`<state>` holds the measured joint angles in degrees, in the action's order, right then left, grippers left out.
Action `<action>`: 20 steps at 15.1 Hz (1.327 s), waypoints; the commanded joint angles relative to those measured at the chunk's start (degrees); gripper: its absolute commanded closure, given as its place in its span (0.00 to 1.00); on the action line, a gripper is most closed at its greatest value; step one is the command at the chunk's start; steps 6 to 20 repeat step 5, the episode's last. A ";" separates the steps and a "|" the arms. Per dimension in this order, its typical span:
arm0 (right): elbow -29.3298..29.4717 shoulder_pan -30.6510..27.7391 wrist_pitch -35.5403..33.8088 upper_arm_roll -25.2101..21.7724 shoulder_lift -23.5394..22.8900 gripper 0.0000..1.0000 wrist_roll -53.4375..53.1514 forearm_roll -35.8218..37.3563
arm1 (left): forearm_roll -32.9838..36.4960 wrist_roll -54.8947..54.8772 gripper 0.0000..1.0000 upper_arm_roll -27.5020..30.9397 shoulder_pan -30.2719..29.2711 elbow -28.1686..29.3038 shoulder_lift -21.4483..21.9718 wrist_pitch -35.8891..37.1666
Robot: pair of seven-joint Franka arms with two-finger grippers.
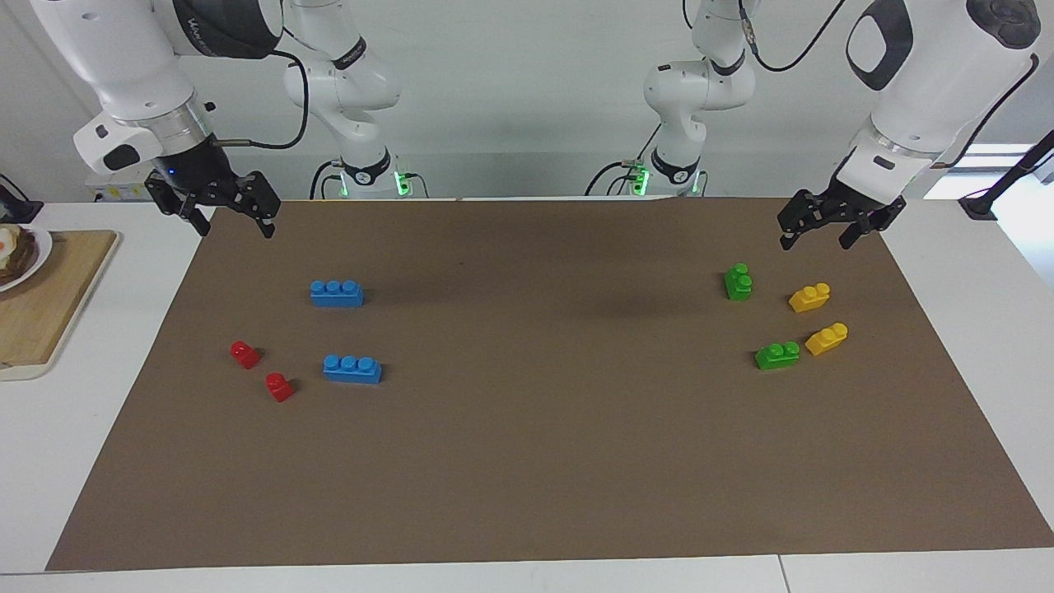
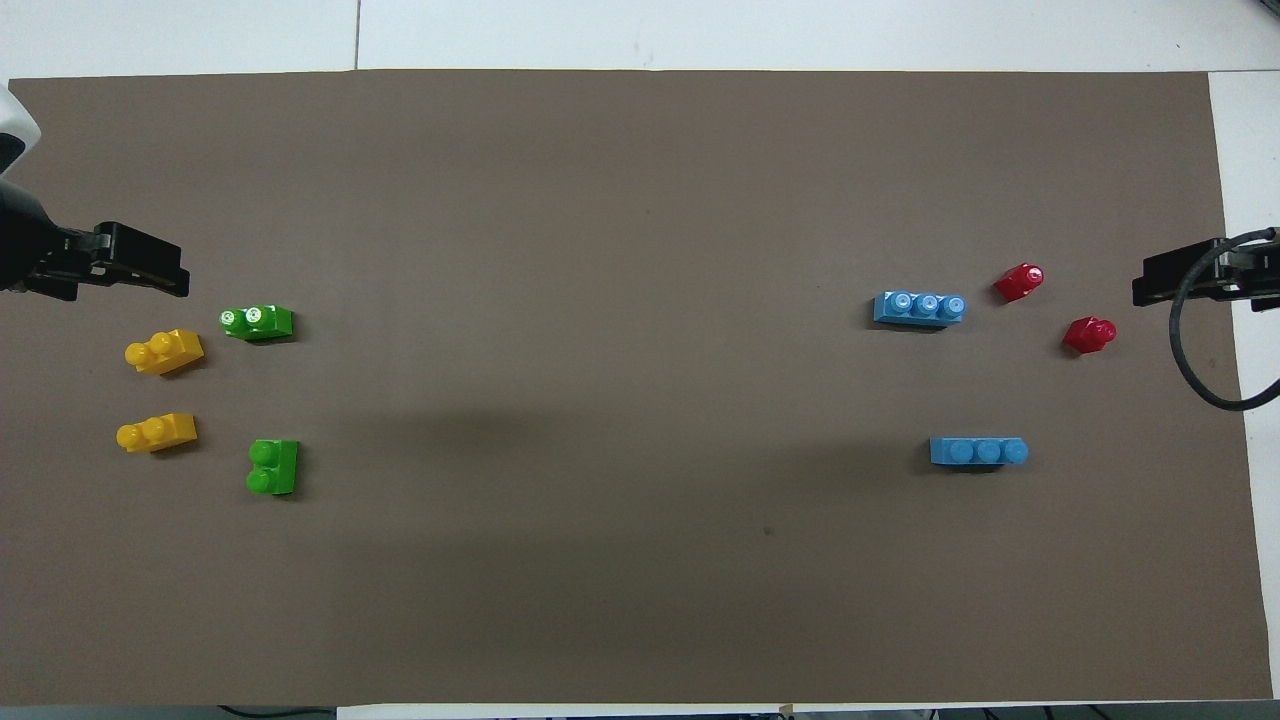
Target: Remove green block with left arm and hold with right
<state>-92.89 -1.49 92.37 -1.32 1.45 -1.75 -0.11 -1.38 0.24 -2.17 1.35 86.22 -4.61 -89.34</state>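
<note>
Two green blocks lie apart on the brown mat at the left arm's end. One green block (image 1: 739, 282) (image 2: 273, 466) is nearer to the robots. The other green block (image 1: 777, 355) (image 2: 258, 321) lies farther out. My left gripper (image 1: 817, 240) (image 2: 170, 275) is open and empty, in the air over the mat's edge beside the yellow and green blocks. My right gripper (image 1: 233, 226) (image 2: 1150, 290) is open and empty, raised over the mat's edge at the right arm's end.
Two yellow blocks (image 1: 809, 297) (image 1: 827, 338) lie beside the green ones. Two blue three-stud bricks (image 1: 337, 293) (image 1: 352, 368) and two small red blocks (image 1: 244, 354) (image 1: 279, 386) lie at the right arm's end. A wooden board (image 1: 49, 305) holding a plate stands off the mat.
</note>
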 commanded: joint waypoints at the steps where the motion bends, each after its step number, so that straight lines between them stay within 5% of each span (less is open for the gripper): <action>1: -0.89 -0.10 -0.43 0.36 1.10 0.00 -0.89 1.08 | -0.02 -0.68 0.00 0.68 0.84 0.27 0.22 -0.31; 20: -0.89 -0.18 -0.52 0.36 1.10 0.00 -0.44 1.08 | -0.02 -0.68 0.00 0.68 0.76 0.27 0.22 -0.40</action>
